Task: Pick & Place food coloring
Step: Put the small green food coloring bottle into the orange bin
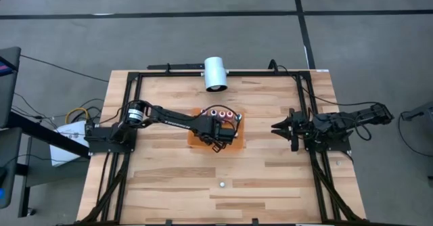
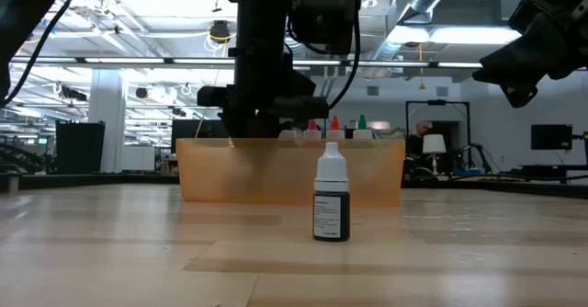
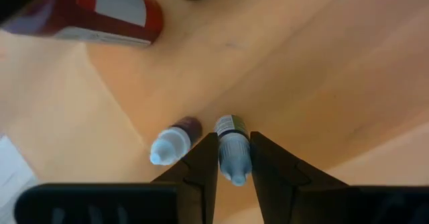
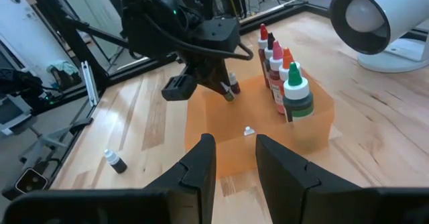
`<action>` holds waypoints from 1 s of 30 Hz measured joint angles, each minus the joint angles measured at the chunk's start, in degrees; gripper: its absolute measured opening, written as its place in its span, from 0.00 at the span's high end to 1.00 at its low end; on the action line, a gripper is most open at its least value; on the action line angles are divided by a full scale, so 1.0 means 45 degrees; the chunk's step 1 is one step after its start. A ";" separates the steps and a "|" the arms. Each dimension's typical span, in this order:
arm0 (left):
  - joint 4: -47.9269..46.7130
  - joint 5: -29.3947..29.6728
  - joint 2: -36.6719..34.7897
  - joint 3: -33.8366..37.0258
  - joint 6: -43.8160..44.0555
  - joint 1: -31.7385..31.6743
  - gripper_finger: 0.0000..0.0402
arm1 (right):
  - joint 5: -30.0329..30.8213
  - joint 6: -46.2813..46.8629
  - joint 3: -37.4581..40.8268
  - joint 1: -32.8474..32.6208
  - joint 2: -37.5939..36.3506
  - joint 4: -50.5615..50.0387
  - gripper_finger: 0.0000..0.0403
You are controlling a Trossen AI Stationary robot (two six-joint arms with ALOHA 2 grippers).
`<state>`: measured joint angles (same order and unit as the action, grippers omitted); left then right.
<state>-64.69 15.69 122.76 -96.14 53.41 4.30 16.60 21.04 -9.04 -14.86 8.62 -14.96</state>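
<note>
An orange tray [image 1: 238,139] sits mid-table. My left gripper [image 3: 233,143] reaches down into it and is shut on a tiny food coloring bottle [image 3: 232,138] with a dark body and a pale cap. A second tiny bottle [image 3: 175,141], dark red with a white cap, stands on its base on the tray floor right beside it. A third, dark with a white cap [image 2: 332,202], stands alone on the table near the front edge [image 1: 221,183]. My right gripper [image 4: 234,150] waits at the table's right [image 1: 279,128], open by a narrow gap, with nothing between its fingers. My left gripper pinches the tiny bottle between its two fingers, on opposite sides of its cap. The fingers come from above, pointing steeply down. The bottle stands upright, cap up; I cannot tell whether its base touches the tray floor.
Several taller bottles with red, pink, orange and green caps [image 4: 281,73] stand in a row along the tray's far side [image 1: 223,111]. A large white cylinder [image 1: 215,74] stands at the table's far edge. Bare wood lies left, right and in front of the tray.
</note>
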 joint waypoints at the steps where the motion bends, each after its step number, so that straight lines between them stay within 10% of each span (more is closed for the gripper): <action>1: 0.0015 0.0009 0.0000 0.0000 -0.0059 -0.0016 0.82 | 0.0000 0.0000 0.0000 0.0002 0.0000 -0.0005 0.76; 30: 0.0282 0.0135 0.0000 -0.0010 -0.0976 -0.0395 0.79 | 0.0000 0.0471 0.0000 0.0002 0.0000 0.0005 0.76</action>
<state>-63.42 16.29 122.76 -96.18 49.01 2.52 16.60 23.16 -9.04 -14.85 8.62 -14.94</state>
